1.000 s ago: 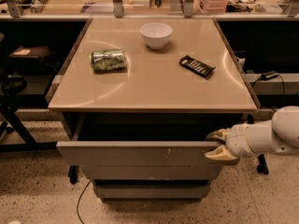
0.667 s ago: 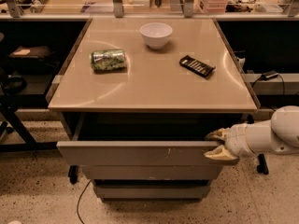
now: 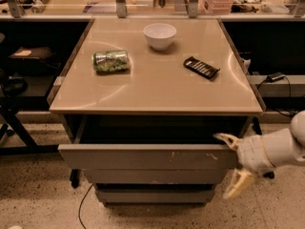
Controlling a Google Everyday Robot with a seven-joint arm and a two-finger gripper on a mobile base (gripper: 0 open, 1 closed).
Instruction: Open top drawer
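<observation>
1. Camera view, table (image 3: 157, 92) and what it carries. Bowl (image 3: 159, 35) near the 12 o'clock edge, upright, with nothing showing inside it. Can (image 3: 110, 61) lying on its side toward 9 o'clock. Flat black snack bar toward 3 o'clock. All three are well apart and set back from the front edge, so none overhangs the drawers.
2. Same view, top drawer (image 3: 143, 156). It sits directly under the table's 6 o'clock edge. The front stands forward of the table frame with a dark gap behind it, so I judge it partly open. Pale scuffs show right of centre. The cavity is in shadow and I cannot tell what it contains.
3. Same view, two lower fronts (image 3: 152, 176) beneath it, set further back and looking closed.
4. Same view, hand (image 3: 226, 165). It is at the 3 o'clock end of the top drawer front, and the arm comes in from the frame's 3 o'clock edge. Fingers are spread wide. The upper finger (image 3: 227, 139) is at the front's top edge. The lower finger (image 3: 237, 183) hangs below, clear of the front.
5. Judgement: there is no handle, so the top lip is probably the only purchase, which would explain the hook-over pose. More pull toward 6 o'clock looks needed. The risk is the finger slipping off the lip.
</observation>
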